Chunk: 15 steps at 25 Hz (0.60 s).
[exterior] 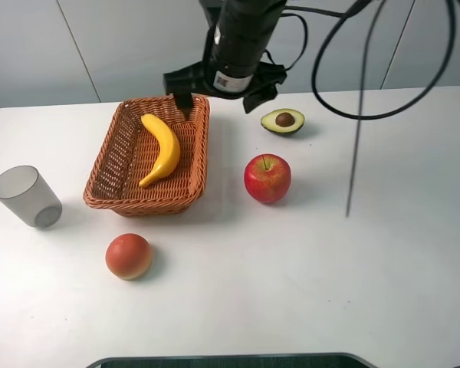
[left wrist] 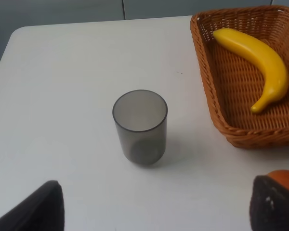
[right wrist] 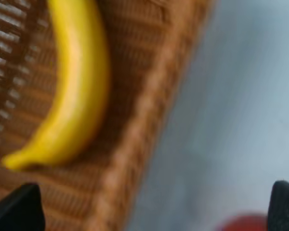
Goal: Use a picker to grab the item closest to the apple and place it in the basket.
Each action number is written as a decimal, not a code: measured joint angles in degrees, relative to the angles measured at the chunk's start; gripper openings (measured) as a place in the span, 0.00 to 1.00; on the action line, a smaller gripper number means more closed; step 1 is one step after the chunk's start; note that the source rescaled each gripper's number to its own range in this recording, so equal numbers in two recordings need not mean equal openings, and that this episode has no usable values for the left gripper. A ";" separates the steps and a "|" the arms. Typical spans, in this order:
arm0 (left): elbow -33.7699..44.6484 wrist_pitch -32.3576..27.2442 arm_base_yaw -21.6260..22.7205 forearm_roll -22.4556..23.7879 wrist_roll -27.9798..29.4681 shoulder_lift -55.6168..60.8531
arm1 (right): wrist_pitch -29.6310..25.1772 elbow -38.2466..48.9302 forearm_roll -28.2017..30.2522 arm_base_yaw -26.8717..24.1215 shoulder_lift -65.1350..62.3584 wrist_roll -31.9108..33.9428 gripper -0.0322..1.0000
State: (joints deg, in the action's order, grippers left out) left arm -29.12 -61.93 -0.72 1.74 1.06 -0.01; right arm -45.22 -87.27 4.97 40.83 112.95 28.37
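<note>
A red apple [exterior: 267, 178] stands right of the wicker basket [exterior: 202, 149]. An avocado half [exterior: 283, 120] with its pit showing lies just behind the apple. A yellow banana [exterior: 162, 149] lies inside the basket. My right gripper [exterior: 220, 98] hangs open over the basket's far right corner, nothing between its fingers. The blurred right wrist view shows the banana [right wrist: 77, 82], the basket rim [right wrist: 149, 120] and a red edge of the apple [right wrist: 241, 224]. My left gripper [left wrist: 156, 207] is open above the table near the cup, and the exterior view does not show it.
A grey translucent cup [exterior: 27, 195] stands upright at the table's left, also seen as the cup [left wrist: 139, 126] in the left wrist view. A round orange-red fruit [exterior: 129, 255] sits in front of the basket. Black cables hang at the upper right.
</note>
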 joint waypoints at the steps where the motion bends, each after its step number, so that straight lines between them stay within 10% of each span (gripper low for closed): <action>1: 0.00 0.00 0.00 0.00 0.00 0.00 | -0.26 2.50 -0.15 -1.21 -1.75 -0.30 1.00; 15: 0.00 0.00 0.00 0.00 -0.01 0.00 | -4.44 30.03 -5.94 -20.55 -27.25 -10.42 1.00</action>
State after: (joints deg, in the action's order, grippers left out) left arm -29.12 -61.93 -0.72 1.74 1.05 -0.01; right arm -49.66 -57.24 -0.97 20.28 85.71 17.96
